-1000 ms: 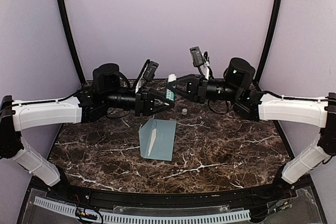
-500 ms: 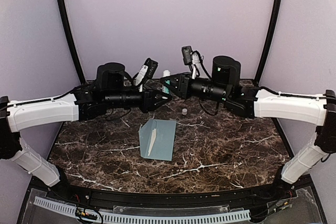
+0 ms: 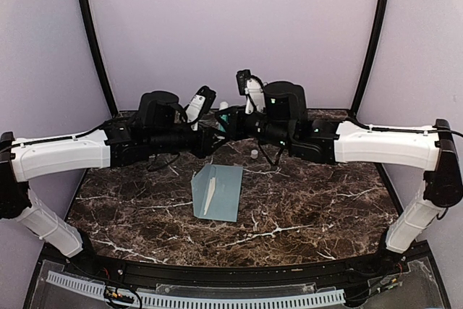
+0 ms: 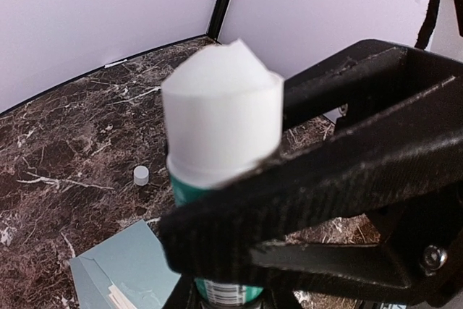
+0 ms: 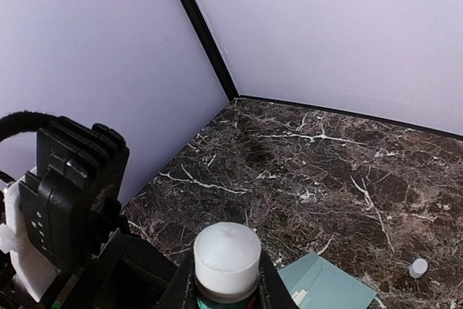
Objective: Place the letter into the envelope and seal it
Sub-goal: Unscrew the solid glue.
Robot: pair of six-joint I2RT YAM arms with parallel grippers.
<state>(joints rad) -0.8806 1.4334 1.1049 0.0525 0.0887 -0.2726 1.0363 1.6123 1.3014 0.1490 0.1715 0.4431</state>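
Observation:
The pale blue-grey envelope (image 3: 217, 192) lies flat on the dark marble table with its flap open, and a white letter (image 3: 208, 195) pokes out of it. The envelope also shows in the left wrist view (image 4: 123, 269) and the right wrist view (image 5: 329, 287). The two grippers meet above the back of the table at an uncapped white-and-green glue stick (image 3: 223, 110). My left gripper (image 4: 230, 291) is shut on its lower end. My right gripper (image 5: 226, 287) is shut on its green body below the white glue tip (image 5: 226, 255). The right gripper's black fingers (image 4: 325, 179) cross the stick.
The glue stick's small white cap (image 3: 254, 153) stands on the table behind the envelope; it also shows in the left wrist view (image 4: 141, 174) and the right wrist view (image 5: 417, 268). Lilac walls with black corner posts (image 3: 94, 41) close in the back and sides.
The right arm has swung left and its gripper has come up against the left gripper. The glue stick has shifted a little left. The envelope and cap have not moved.

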